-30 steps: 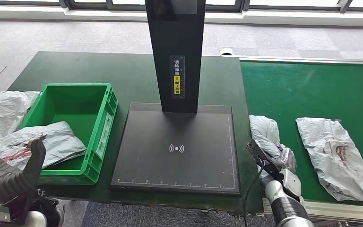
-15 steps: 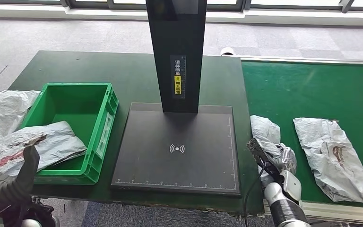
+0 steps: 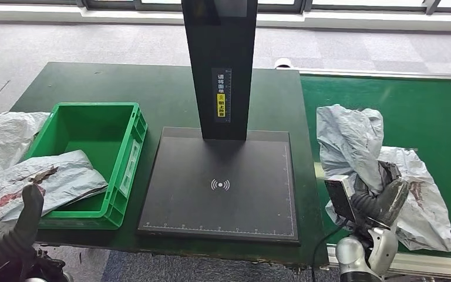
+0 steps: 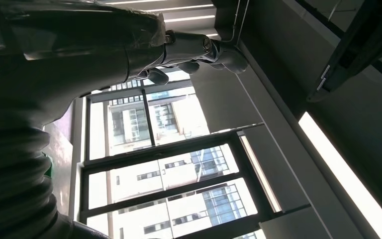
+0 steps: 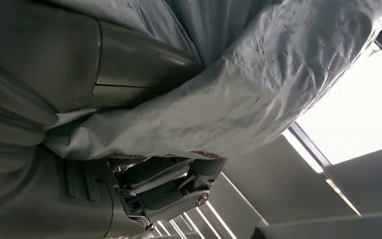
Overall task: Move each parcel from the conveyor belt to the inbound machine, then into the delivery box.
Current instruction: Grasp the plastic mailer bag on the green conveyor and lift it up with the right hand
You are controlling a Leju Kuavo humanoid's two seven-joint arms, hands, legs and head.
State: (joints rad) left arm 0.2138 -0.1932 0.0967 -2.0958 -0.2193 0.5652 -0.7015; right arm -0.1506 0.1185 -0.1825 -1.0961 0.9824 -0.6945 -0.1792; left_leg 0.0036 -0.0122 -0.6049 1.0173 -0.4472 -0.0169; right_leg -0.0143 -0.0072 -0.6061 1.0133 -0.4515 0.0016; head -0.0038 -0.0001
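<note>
My right hand (image 3: 377, 201) grips a crumpled grey parcel (image 3: 349, 137) and holds it up over the near end of the green conveyor belt (image 3: 387, 100). In the right wrist view the same parcel (image 5: 258, 84) drapes over the hand (image 5: 164, 191). A second grey parcel (image 3: 426, 202) lies flat on the belt, partly behind the held one. The inbound machine's black platform (image 3: 220, 182) and its column (image 3: 220, 64) stand to the left of the belt, bare. My left hand (image 3: 12, 232) is low at the table's near left corner, holding nothing, its fingers (image 4: 189, 52) apart.
A green delivery box (image 3: 126, 150) stands left of the platform with a grey parcel (image 3: 64, 176) lying over its near left wall. Another grey bag (image 3: 0, 135) lies beside the box at the far left. The conveyor's metal rail (image 3: 423, 261) runs along the near right.
My right hand has lifted the grey parcel off the belt, and it now hangs higher and unfolded. My left hand has shifted a little sideways.
</note>
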